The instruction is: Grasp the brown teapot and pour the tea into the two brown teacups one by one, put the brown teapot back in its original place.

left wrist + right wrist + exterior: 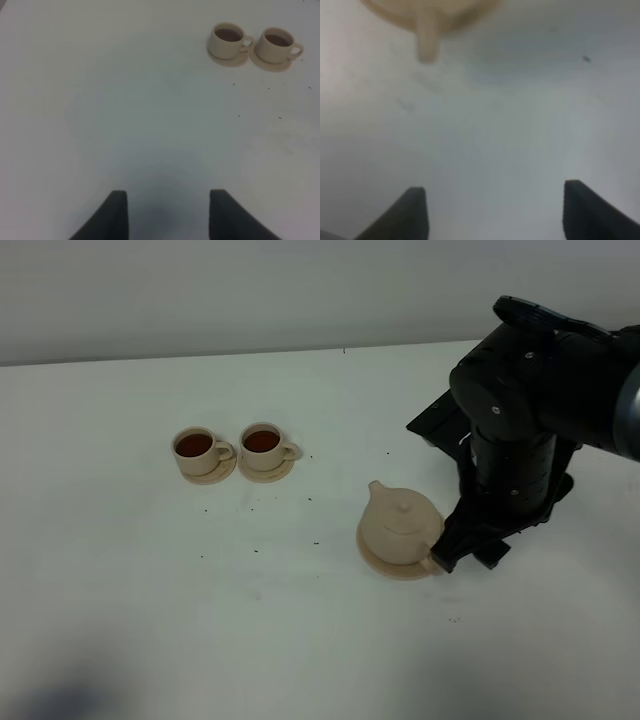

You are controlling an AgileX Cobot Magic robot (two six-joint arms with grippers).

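The brown teapot (400,523) stands upright on the flat tan plate (383,562), its original place, right of the table's middle. My right gripper (447,554) is just beside the pot's handle side, low over the table. In the right wrist view its fingers (412,212) are spread wide, open, with nothing between them, and the teapot's handle (426,44) is blurred ahead of them. The two brown teacups (198,452) (264,446) sit on their saucers at centre left, both holding dark tea. My left gripper (167,215) hovers open over bare table, well short of the cups (227,40) (277,44).
The white table (300,640) carries small dark specks around the cups and teapot. The bulky black right arm (530,420) fills the right side above the teapot. A dim shadow lies at the front left corner.
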